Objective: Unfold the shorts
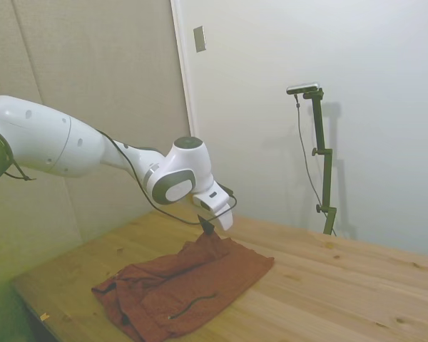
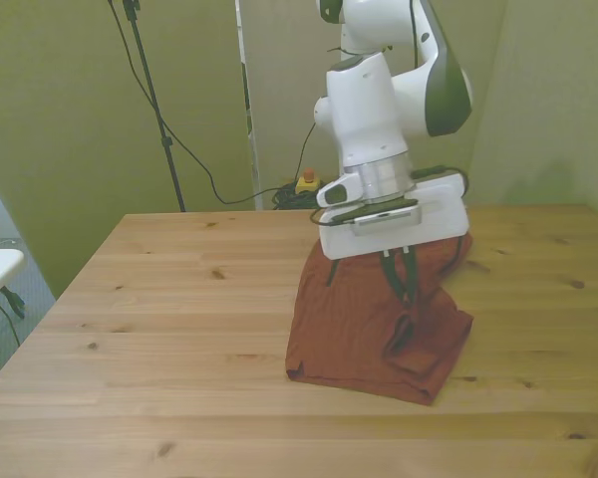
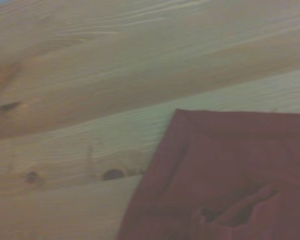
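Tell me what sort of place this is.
Probably a robotics lab or test room, not a home. A white robot arm's gripper lifts rust-orange shorts off a bare wooden table, the walls are plain, and cables trail to the floor.

Table: we see a light wooden plank table with dark knots (image 2: 179, 329), its grain running across the front view.
Walls: we see a plain pale wall (image 1: 357, 85) beside a beige padded panel (image 1: 93, 78) in the side view.
Wall fitting: a small grey rectangular plate (image 1: 200, 38) sits high near the white vertical trim (image 1: 183, 92).
Front backdrop: a yellowish-green wall (image 2: 70, 119) stands behind the table.
Stand: a thin black pole with a hanging cable (image 2: 157, 110) rises at the front view's left.
Item by the table's back edge: a small yellow box with a red button (image 2: 306, 182).
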